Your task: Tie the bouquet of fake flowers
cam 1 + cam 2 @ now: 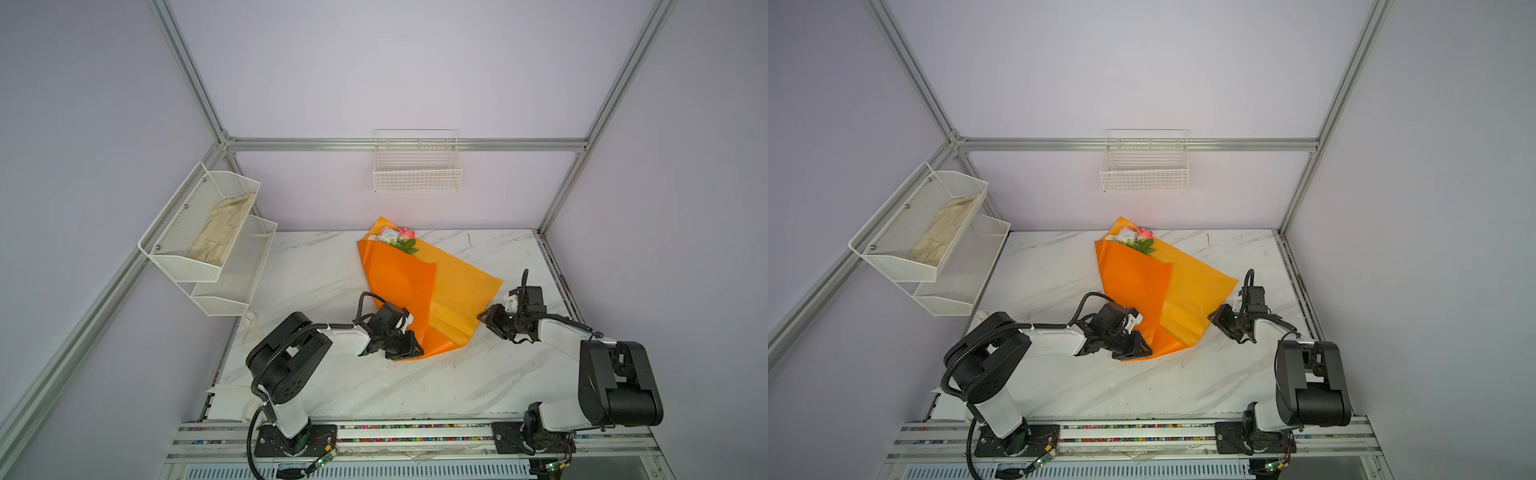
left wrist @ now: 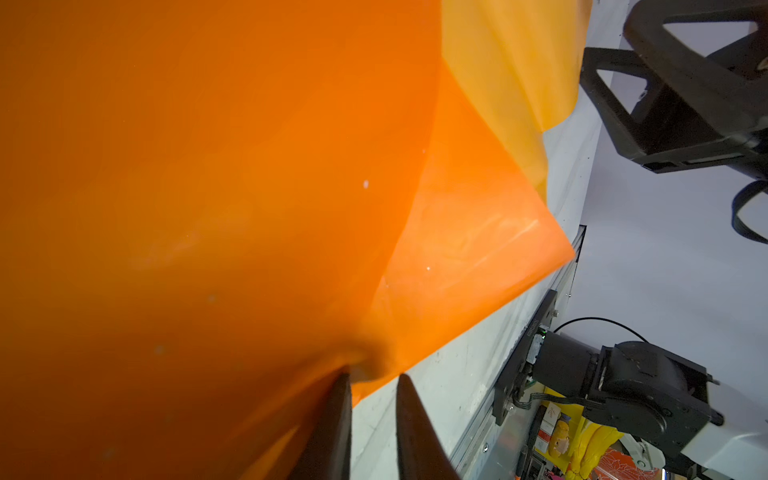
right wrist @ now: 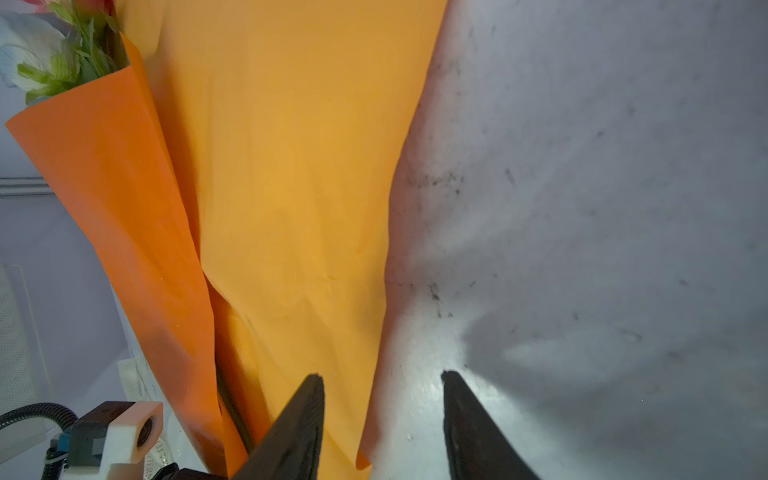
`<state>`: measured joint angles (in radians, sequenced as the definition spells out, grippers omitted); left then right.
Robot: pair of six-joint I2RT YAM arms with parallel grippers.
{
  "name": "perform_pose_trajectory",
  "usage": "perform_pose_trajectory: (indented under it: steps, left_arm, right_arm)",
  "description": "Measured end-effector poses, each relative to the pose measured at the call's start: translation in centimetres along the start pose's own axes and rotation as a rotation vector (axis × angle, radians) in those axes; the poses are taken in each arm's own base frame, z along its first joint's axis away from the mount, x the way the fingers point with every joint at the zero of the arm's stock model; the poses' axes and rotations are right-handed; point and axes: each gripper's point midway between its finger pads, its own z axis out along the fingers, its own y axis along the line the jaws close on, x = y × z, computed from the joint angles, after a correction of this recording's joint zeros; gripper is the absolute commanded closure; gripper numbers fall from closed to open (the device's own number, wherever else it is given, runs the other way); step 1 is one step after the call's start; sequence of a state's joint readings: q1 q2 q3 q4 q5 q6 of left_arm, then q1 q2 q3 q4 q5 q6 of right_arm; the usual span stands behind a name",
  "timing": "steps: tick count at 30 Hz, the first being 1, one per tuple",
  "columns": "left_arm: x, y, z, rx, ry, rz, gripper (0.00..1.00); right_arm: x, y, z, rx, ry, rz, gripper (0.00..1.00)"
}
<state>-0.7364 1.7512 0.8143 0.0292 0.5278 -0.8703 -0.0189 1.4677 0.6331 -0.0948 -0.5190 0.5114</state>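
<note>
Down at its narrow end, my left gripper (image 1: 417,352) is part open at the bouquet (image 1: 399,286). Right gripper (image 3: 382,375) spread, just beside it.

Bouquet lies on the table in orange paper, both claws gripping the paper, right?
Neither gripper grips the paper; the right wrist view shows the right gripper open, gripping nothing. The bouquet does lie on the table in orange paper.

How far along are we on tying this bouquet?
Done: the flowers lie inside folded orange paper on the table. In hand: the left gripper is part open at the paper's narrow end; the right gripper is open at its edge. Left: no tie shows around it yet.
</note>
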Motion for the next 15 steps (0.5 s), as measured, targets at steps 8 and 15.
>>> perform_pose_trajectory:
  steps: [8,15]
  left_arm:
    - [-1.4,-1.3,0.3,0.03,-0.023,0.023,0.79]
    - [-1.2,-0.5,1.5,0.032,-0.002,0.008,0.8]
  right_arm:
    - [-0.7,0.5,1.2,-0.058,0.011,0.01,0.47]
    - [-2.9,1.1,2.1,-0.121,-0.018,0.019,0.47]
